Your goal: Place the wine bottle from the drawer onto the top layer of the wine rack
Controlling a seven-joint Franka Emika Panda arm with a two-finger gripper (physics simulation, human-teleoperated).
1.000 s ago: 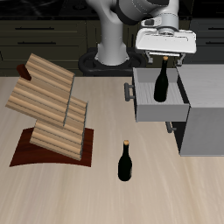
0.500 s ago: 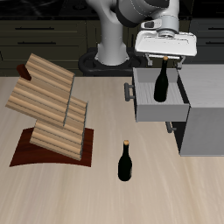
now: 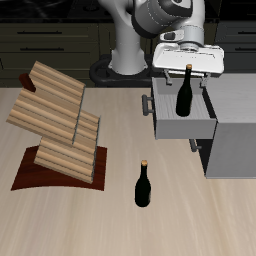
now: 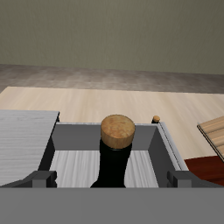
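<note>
The wine bottle stands upright in the drawer, its cork just in front of the claw. Since a moment ago, the claw has shifted slightly over the drawer. Beside the drawer on the pale wooden desk, a second bottle stands; the wine rack sits well apart. The claw's fingers stand apart, gripping nothing.

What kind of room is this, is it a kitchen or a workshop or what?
Probably a simulated kitchen: dark cabinets line the back behind a pale wooden table, which holds a wine rack, a wine bottle and a grey cabinet with an open drawer.
</note>
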